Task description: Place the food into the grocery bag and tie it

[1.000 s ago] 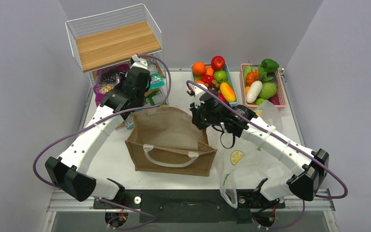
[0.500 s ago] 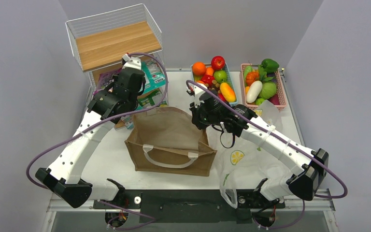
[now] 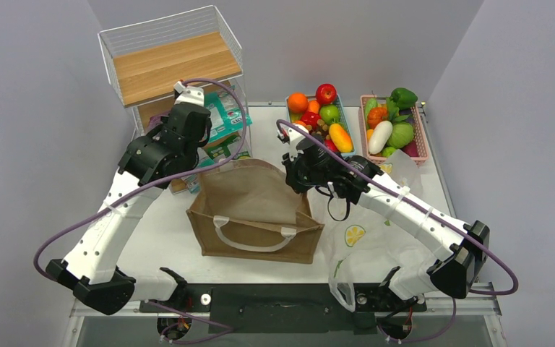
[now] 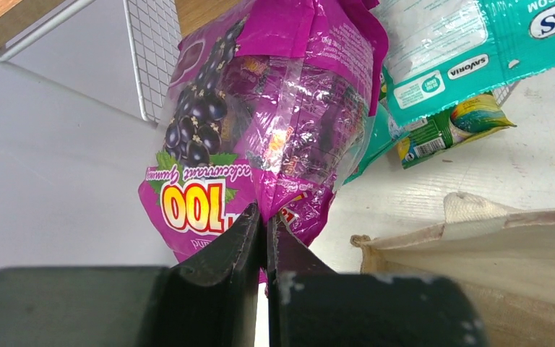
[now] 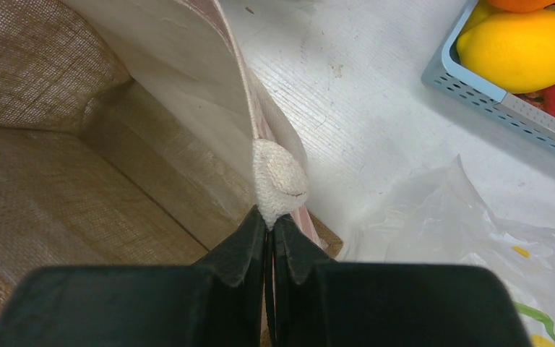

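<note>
My left gripper [image 4: 264, 217] is shut on the bottom edge of a purple snack packet [image 4: 274, 108] and holds it up beside the wire shelf; in the top view the gripper [image 3: 175, 137] hides the packet. Teal packets [image 4: 470, 50] and a green one [image 4: 448, 126] lie on the shelf's lower tiers behind it. My right gripper [image 5: 269, 217] is shut on the white handle end [image 5: 278, 181] at the right rim of an open brown jute tote [image 3: 253, 210]. The lemon-print plastic grocery bag [image 3: 361, 238] lies crumpled under my right arm. Orange [image 3: 298, 101] and yellow [image 3: 340, 137] toy fruits sit in a blue basket [image 3: 345, 116].
A wire shelf with a wooden top [image 3: 166, 65] stands at the back left, with packets on its lower tiers. A pink basket [image 3: 420, 137] of toy vegetables sits at the back right. The jute tote fills the middle of the table.
My left arm has moved up and slightly toward the front, drawing the purple packet off the pile on the shelf and lifting it. My right gripper still holds the tote rim in the same place.
</note>
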Motion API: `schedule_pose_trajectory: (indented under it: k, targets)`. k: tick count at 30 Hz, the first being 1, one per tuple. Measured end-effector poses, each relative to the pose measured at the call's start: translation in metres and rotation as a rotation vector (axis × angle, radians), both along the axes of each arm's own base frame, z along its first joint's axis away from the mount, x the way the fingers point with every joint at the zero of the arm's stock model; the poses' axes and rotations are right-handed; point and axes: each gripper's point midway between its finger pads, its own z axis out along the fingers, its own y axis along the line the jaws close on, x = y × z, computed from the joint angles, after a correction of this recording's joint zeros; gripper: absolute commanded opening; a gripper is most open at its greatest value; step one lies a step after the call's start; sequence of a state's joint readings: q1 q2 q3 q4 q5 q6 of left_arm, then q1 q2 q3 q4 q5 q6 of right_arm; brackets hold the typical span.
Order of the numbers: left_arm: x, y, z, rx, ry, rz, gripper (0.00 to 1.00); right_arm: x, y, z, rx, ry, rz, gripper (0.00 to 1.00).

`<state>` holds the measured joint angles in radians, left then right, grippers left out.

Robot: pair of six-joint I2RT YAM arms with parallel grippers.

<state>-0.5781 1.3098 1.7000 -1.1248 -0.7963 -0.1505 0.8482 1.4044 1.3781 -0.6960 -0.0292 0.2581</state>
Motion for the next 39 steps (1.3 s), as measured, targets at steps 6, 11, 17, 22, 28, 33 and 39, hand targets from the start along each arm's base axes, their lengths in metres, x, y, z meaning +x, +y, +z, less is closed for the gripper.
schedule_pose_trajectory:
  k: [6, 11, 17, 22, 28, 33, 39]
  targets:
    - [-0.012, -0.001, 0.008, -0.057, -0.008, -0.024, 0.00, -0.001, 0.001, 0.001, 0.000, -0.004, 0.002, 0.00]
    - [-0.021, -0.005, 0.016, -0.122, -0.018, -0.055, 0.00, -0.002, 0.002, 0.001, -0.002, -0.006, 0.006, 0.00]
    - [-0.039, -0.010, 0.021, -0.215, -0.017, -0.106, 0.00, -0.004, 0.005, 0.002, -0.002, -0.008, 0.010, 0.00]
    - [-0.049, -0.017, 0.033, -0.278, -0.021, -0.155, 0.00, -0.008, 0.011, 0.002, 0.002, -0.005, 0.022, 0.00]
    - [-0.062, -0.031, 0.052, -0.376, -0.046, -0.258, 0.00, -0.009, 0.013, 0.002, -0.001, -0.007, 0.021, 0.00]
    - [-0.069, -0.045, 0.068, -0.444, -0.062, -0.340, 0.00, -0.009, 0.013, 0.002, -0.005, -0.011, 0.017, 0.00]
    - [-0.081, -0.070, 0.076, -0.527, -0.029, -0.477, 0.00, -0.008, 0.012, 0.002, -0.008, -0.015, 0.013, 0.00]
